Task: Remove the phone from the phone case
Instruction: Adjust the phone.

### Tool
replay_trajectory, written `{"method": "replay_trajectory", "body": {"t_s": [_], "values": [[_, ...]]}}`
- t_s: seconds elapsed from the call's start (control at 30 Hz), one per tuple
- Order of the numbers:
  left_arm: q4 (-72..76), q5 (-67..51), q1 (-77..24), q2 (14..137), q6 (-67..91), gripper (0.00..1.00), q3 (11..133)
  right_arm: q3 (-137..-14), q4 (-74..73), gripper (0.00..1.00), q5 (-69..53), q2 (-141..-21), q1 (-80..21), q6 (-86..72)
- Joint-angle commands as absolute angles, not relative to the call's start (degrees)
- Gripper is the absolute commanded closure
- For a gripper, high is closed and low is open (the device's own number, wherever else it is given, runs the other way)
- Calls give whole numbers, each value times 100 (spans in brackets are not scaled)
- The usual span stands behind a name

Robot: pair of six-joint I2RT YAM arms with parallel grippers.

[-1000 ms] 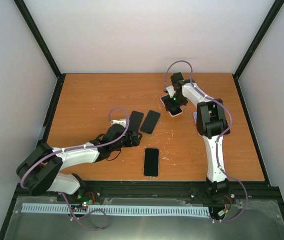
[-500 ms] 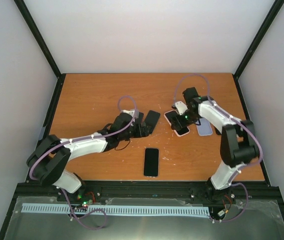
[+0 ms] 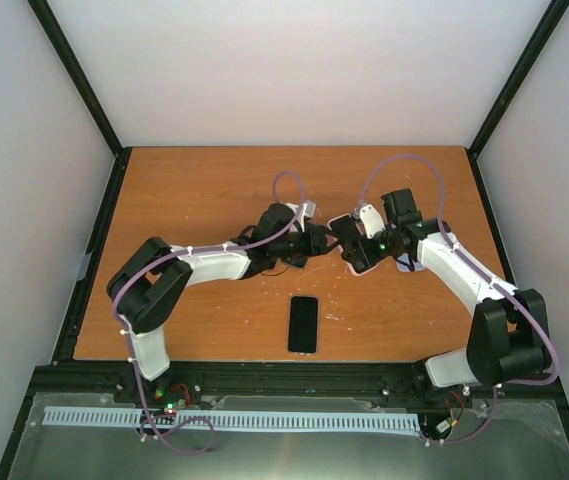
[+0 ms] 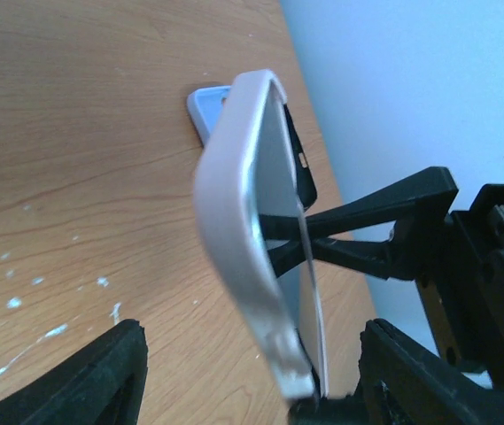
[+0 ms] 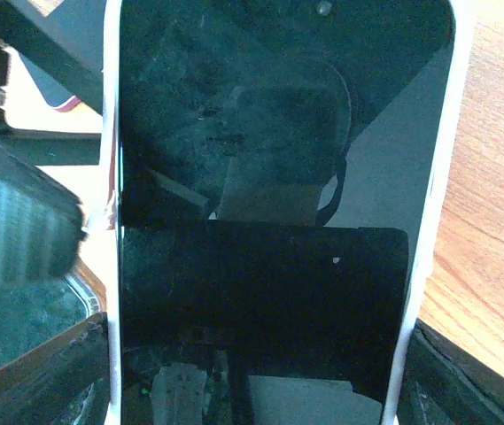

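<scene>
The phone, black screen, sits in a pale pink-white case (image 3: 350, 246) and is held off the table at the middle. My right gripper (image 3: 366, 245) is shut on it across its width. In the right wrist view the cased phone (image 5: 269, 204) fills the frame between my right gripper's (image 5: 260, 354) fingers. In the left wrist view the case (image 4: 234, 221) shows edge-on. My left gripper (image 4: 253, 341) is open with the case's lower end between its wide-apart fingers. From above, my left gripper (image 3: 321, 243) meets the phone's left end.
A bare black phone (image 3: 303, 323) lies on the wooden table (image 3: 184, 190) near the front edge. A light blue case (image 4: 204, 104) lies flat to the right of the held phone; it shows from above (image 3: 407, 264) under the right arm.
My right gripper has lifted the cased phone and carried it toward the front. My left arm has swung right, and its gripper now meets the phone's end.
</scene>
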State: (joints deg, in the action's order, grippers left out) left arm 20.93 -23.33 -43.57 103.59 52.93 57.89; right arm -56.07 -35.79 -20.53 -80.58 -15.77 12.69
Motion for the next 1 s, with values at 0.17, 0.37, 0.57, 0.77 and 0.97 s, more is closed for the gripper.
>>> {"method": "replay_trajectory", "body": {"t_s": [0.17, 0.37, 0.57, 0.77, 0.97], "values": [[2266, -2425, -4483, 10997, 5741, 38, 6842, -5484, -3000, 35, -2303, -7667, -1575, 1265], [2216, -2478, -4481, 11273, 5729, 56, 7324, -5411, -2947, 35, -2260, -7515, -1579, 1253], [2451, -2640, -4498, 11344, 5946, 69, 7309, -5368, -2886, 35, -2152, -7469, -1547, 1233], [2510, -2440, -4559, 11112, 6004, 59, 7136, -5357, -2847, 35, -2103, -7450, -1451, 1156], [2646, -2307, -4610, 10978, 6039, 69, 6963, -5338, -2831, 35, -2134, -7435, -1442, 1164]]}}
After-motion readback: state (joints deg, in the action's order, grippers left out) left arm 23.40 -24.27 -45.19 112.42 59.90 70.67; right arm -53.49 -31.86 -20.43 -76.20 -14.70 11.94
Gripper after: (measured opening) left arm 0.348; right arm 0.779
